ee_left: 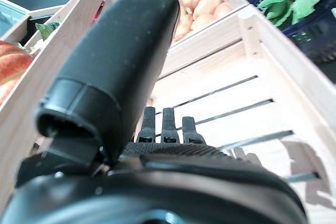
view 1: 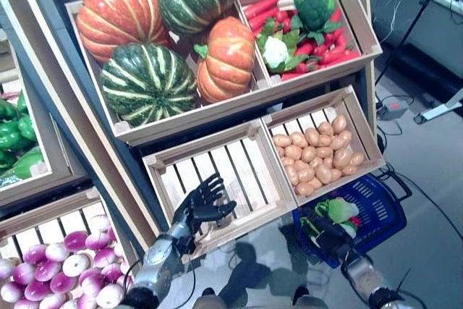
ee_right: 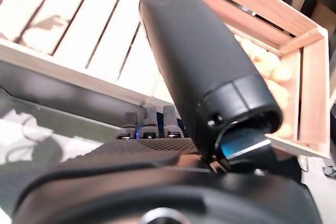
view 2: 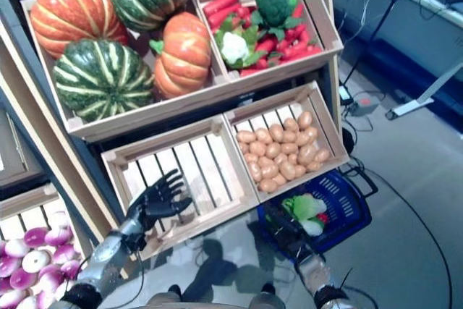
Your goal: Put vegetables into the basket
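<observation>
I count one blue basket [view 1: 376, 208] at five o'clock, already holding several vegetables. My right hand [view 1: 329, 231] hovers over it; its fingers are spread. My left hand [view 1: 202, 204] is spread, holding nothing, over one empty crate [view 1: 253, 168]. Farther off: four pumpkins [view 1: 148, 81].

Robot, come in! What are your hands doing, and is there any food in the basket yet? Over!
Left hand open over empty crate. Right hand at blue basket, fingers open. Several vegetables already inside. Nothing blocking.
</observation>
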Robot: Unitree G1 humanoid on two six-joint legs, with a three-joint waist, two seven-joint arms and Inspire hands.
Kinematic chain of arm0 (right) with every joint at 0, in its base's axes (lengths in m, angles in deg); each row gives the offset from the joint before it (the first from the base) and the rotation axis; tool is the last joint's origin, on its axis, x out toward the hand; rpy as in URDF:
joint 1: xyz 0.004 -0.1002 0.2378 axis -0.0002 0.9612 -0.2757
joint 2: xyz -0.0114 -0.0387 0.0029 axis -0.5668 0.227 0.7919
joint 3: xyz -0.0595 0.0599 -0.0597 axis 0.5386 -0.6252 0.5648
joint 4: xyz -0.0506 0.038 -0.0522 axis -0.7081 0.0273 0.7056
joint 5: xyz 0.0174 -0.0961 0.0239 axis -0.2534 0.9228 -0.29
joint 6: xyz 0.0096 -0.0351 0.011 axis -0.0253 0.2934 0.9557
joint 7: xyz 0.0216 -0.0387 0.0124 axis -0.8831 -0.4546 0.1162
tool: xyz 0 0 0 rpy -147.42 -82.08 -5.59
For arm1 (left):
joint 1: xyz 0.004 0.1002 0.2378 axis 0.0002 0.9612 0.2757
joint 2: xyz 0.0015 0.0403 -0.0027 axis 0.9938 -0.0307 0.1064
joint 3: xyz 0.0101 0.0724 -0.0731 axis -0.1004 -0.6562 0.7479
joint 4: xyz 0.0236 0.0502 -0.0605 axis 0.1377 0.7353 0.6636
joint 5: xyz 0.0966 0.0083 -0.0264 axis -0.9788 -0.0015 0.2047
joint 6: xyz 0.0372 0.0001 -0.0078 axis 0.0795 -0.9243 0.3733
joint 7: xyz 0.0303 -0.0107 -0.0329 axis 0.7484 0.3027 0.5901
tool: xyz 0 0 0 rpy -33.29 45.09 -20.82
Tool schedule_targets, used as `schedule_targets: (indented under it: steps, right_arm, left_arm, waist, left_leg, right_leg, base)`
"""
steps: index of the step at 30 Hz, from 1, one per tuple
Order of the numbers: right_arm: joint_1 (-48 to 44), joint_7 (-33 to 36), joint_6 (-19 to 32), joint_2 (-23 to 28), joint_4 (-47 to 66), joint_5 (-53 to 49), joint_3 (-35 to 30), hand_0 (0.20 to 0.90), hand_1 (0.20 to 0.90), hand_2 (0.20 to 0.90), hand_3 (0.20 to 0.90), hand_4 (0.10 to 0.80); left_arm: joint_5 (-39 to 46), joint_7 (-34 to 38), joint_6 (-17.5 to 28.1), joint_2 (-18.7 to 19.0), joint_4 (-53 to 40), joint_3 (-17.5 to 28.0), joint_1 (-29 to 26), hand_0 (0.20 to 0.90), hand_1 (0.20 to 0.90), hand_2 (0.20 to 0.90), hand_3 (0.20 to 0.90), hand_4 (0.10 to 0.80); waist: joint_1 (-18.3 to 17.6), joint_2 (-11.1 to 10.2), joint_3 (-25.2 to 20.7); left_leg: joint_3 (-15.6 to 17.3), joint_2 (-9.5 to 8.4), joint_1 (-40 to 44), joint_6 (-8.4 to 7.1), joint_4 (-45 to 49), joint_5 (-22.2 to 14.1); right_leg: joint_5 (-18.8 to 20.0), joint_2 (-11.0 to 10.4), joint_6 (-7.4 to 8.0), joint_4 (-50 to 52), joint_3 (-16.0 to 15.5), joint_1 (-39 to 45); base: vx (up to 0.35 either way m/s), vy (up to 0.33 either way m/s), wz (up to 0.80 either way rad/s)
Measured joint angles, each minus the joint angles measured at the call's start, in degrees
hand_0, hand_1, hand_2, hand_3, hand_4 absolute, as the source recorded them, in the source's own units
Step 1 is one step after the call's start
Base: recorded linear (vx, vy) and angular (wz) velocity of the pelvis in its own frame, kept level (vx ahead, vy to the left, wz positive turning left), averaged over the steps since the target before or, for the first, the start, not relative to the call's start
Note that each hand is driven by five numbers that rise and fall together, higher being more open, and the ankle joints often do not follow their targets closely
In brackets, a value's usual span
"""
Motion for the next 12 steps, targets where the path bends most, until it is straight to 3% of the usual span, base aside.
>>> schedule_targets:
  steps: [4,12]
  right_arm:
    - [2.56,-0.05,0.13,-3.46,-0.14,0.02,3.08,0.900,0.900,0.900,0.900,0.800]
    - [3.76,-0.73,1.52,-4.41,-5.82,1.85,3.13,0.900,0.900,0.900,0.900,0.800]
  left_arm:
    - [-1.32,0.10,0.94,-3.94,10.24,0.89,0.94,0.900,0.900,0.900,0.900,0.800]
    - [-6.52,4.93,2.45,-6.96,24.09,1.16,2.70,0.900,0.900,0.900,0.900,0.800]
  waist:
    - [-0.30,-0.48,-3.59]
    - [-0.85,-0.25,-5.35]
  left_leg:
    - [0.21,-0.68,2.14,0.09,-3.49,1.44]
    - [-0.05,-0.55,2.60,-0.01,-4.94,2.64]
  right_leg:
    - [1.57,0.25,0.33,-3.78,0.00,2.25]
    - [2.02,0.67,0.12,-4.48,0.05,2.60]
  base:
    - [0.034,-0.021,-0.01]
    - [0.004,0.003,0.01]
